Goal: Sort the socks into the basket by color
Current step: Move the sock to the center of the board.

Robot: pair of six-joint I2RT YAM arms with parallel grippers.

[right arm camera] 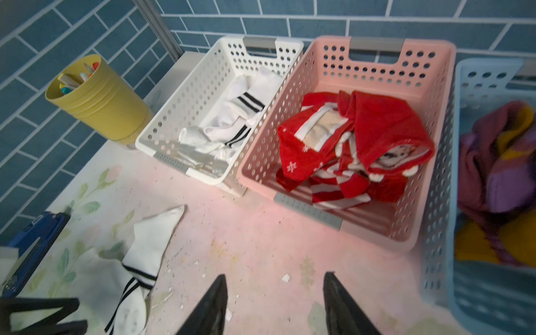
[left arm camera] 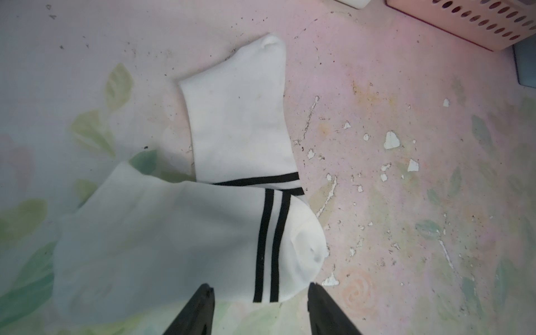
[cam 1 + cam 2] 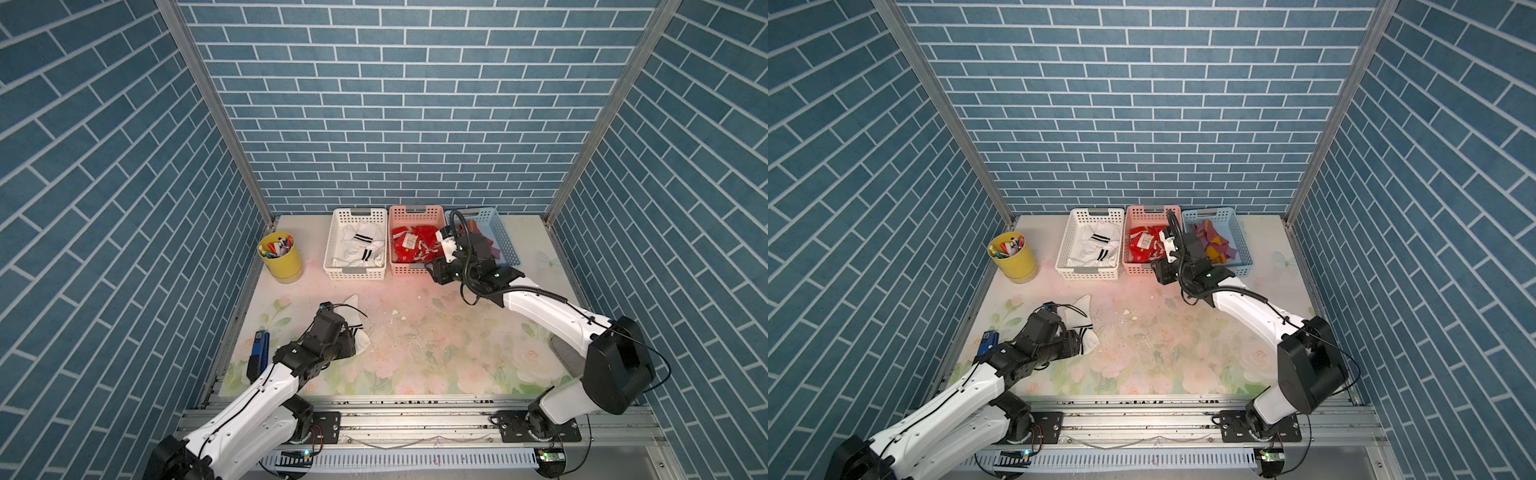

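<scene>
Two white socks with black bands (image 2: 232, 220) lie on the floral mat, one partly over the other, seen too in a top view (image 3: 360, 330) and the right wrist view (image 1: 150, 240). My left gripper (image 2: 261, 290) is open just over the top one's banded end, fingers apart on either side and gripping nothing; it shows in a top view (image 3: 351, 338). My right gripper (image 1: 275, 278) is open and empty above the mat, in front of the pink basket (image 1: 307, 211), also in a top view (image 3: 436, 272). White socks (image 3: 361, 245) lie in the white basket (image 3: 355, 272), red socks (image 1: 356, 145) in the pink basket, mauve and mustard socks (image 3: 1212, 245) in the blue basket (image 3: 1241, 245).
A yellow cup of pens (image 3: 280, 259) stands left of the baskets. A blue tool (image 3: 258, 353) lies by the left edge of the mat, beside my left arm. A grey oval pad (image 3: 565, 353) shows partly behind the right arm. Paint flakes (image 2: 391, 140) dot the mat.
</scene>
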